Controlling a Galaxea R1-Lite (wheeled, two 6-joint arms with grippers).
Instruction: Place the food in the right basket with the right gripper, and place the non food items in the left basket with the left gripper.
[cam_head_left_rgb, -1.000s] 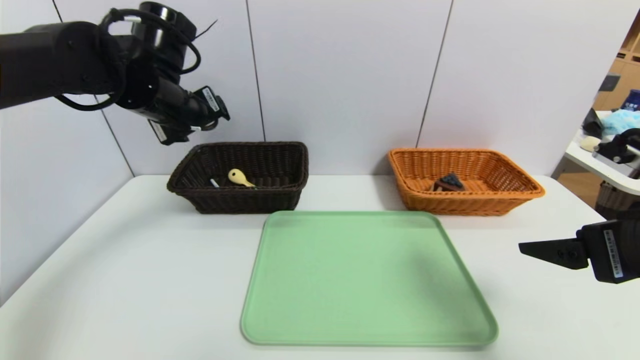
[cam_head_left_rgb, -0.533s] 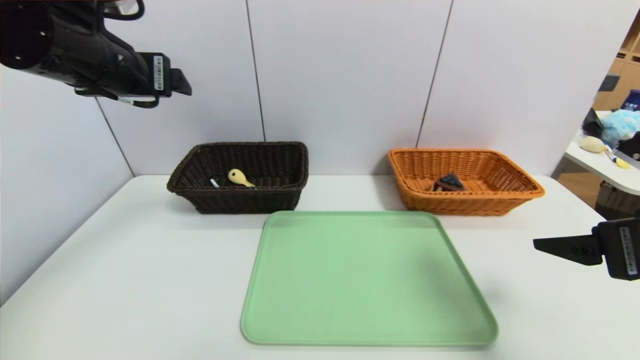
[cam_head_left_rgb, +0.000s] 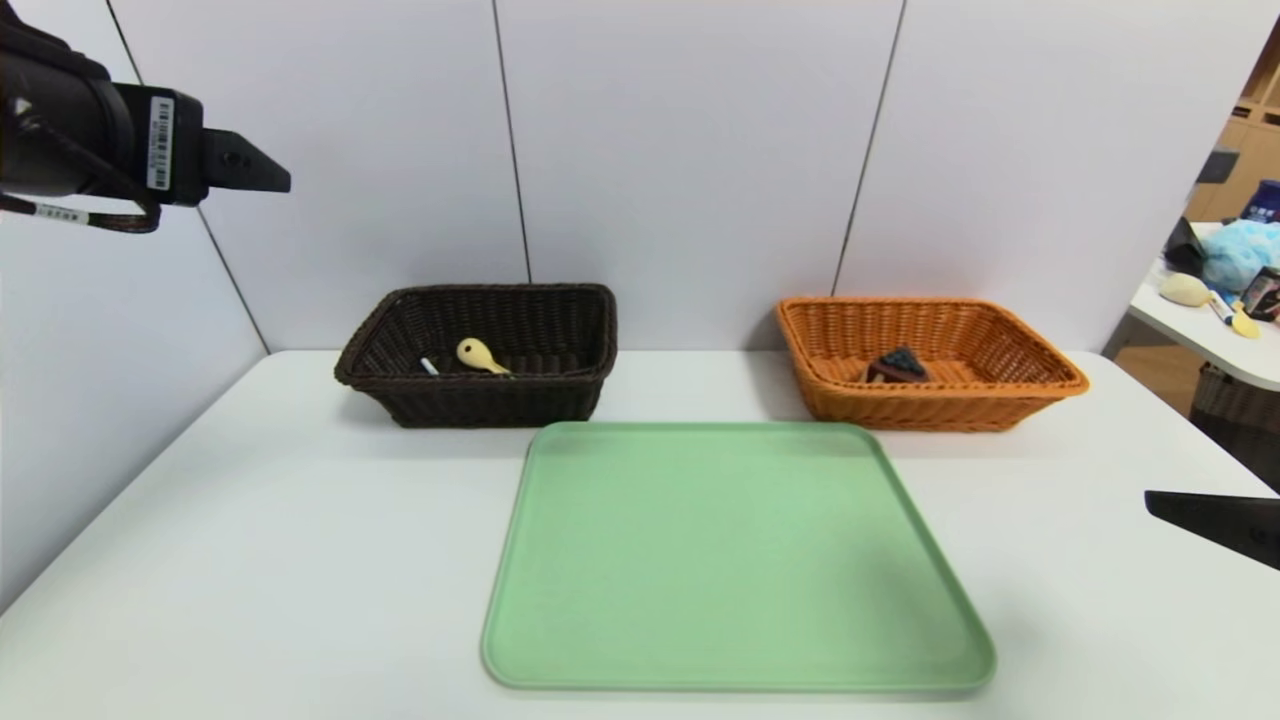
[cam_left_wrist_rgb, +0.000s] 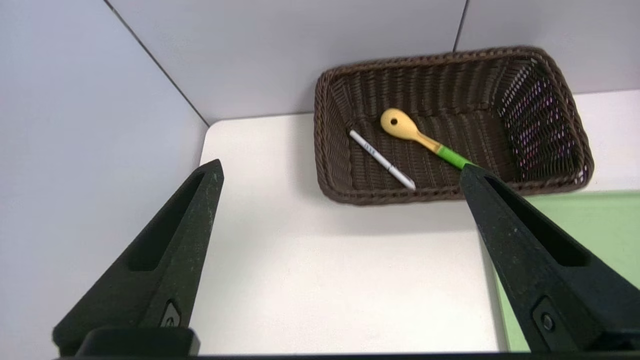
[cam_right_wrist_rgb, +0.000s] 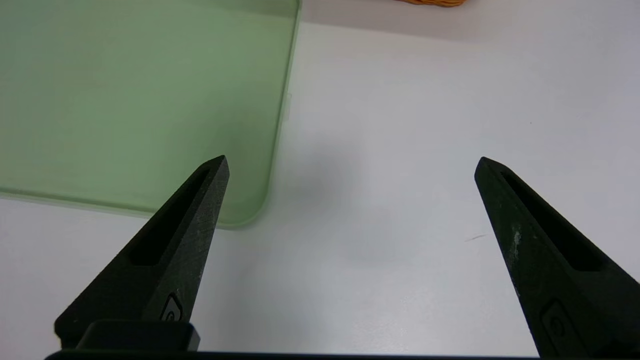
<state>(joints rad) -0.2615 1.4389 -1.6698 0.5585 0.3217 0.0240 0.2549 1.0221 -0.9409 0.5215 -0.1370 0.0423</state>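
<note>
The toy cake slice (cam_head_left_rgb: 897, 365) lies in the orange-tan right basket (cam_head_left_rgb: 1040, 372). Inside the dark brown left basket (cam_head_left_rgb: 570, 320) (cam_left_wrist_rgb: 550, 115) rest the white pen (cam_head_left_rgb: 428, 366) (cam_left_wrist_rgb: 381, 159) and the yellow spatula (cam_head_left_rgb: 478, 356) (cam_left_wrist_rgb: 405, 129) with its green handle. My left gripper (cam_head_left_rgb: 270, 180) (cam_left_wrist_rgb: 341, 169) hangs high at the far left, well above and left of that basket, open and empty. Low at the right table edge sits my right gripper (cam_head_left_rgb: 1160, 503) (cam_right_wrist_rgb: 351, 163), open over bare table, holding nothing.
A large light green tray (cam_head_left_rgb: 735, 560) (cam_right_wrist_rgb: 150, 100) lies flat in the middle of the white table (cam_head_left_rgb: 250, 530), in front of both baskets. Grey wall panels stand behind. A side table with clutter (cam_head_left_rgb: 1225, 290) is at the far right.
My left arm has swung up and leftward away from the dark basket, its jaws widening. The right gripper has drawn back toward the right edge of view.
</note>
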